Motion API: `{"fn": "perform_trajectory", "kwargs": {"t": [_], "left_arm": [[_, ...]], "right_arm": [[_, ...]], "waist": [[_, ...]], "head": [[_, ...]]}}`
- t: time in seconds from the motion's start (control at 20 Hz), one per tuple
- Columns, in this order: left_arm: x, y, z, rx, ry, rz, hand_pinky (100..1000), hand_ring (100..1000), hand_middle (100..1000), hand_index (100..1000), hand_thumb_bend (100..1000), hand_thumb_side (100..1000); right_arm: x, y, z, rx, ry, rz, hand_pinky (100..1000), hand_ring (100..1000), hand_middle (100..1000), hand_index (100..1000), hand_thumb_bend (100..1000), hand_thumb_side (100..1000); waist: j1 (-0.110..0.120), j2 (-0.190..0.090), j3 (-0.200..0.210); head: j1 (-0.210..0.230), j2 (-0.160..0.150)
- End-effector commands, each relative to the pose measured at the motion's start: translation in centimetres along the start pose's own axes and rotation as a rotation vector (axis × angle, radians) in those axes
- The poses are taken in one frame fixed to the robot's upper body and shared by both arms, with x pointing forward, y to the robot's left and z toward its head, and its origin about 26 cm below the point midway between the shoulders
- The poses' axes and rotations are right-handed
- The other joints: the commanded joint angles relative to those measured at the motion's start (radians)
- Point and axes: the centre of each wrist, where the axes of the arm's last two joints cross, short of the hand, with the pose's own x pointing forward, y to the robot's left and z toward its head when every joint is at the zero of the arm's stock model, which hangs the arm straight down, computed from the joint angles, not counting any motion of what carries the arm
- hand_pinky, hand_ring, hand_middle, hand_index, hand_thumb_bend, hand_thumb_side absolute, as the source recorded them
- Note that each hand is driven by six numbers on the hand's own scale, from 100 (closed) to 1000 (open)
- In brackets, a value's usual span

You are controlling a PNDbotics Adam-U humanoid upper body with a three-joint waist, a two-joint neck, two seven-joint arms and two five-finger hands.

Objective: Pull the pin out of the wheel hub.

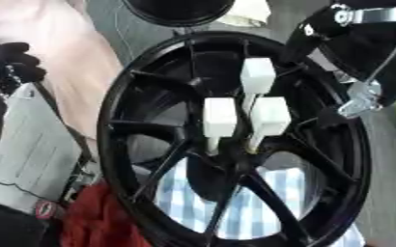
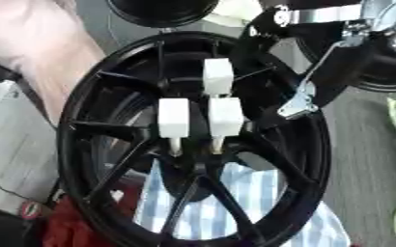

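Black wheel hub (image 1: 134, 120) lying flat, filling the view, three white pins (image 1: 220, 117) sitting in its centre, right hand (image 2: 336, 62) hovering at the upper rim — its fingers impossible to make out.

I see a black wheel hub (image 2: 91, 159) carrying three white pins (image 2: 225, 117); my right hand (image 2: 277, 43) hovers at its upper rim.

Both head-mounted eyes looked steeply down from close range at the black wheel hub (image 1: 235, 140), which filled most of each frame. The two views shared the hub's spokes and three white pins (image 2: 218, 77). The right eye's frame took in more of the right arm (image 2: 353, 53).
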Motion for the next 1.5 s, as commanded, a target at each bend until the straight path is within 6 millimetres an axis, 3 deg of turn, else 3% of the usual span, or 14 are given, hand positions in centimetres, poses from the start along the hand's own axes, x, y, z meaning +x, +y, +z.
{"fn": "perform_trajectory", "kwargs": {"t": [0.05,0.8,1.5], "left_arm": [[0.5,0.5,-0.2,-0.003,-0.010,-0.026,726,635,597,763,100,815],[0.4,0.6,-0.1,0.002,-0.003,-0.023,729,638,601,763,100,818],[0.2,0.6,0.0,-0.003,0.008,-0.022,732,641,605,763,100,820]], "right_arm": [[0.5,-0.8,-0.5,-0.014,0.033,-0.022,828,823,757,801,614,237],[1.7,-0.8,-1.3,-0.076,0.067,-0.016,710,669,660,747,609,216],[3.2,-0.7,-1.3,-0.117,0.049,0.007,674,632,626,721,596,205]], "waist": [[0.010,-0.025,-0.005],[0.012,-0.023,-0.012],[0.010,-0.034,-0.023]], "head": [[0.011,0.007],[0.032,0.008],[0.033,0.025]]}}
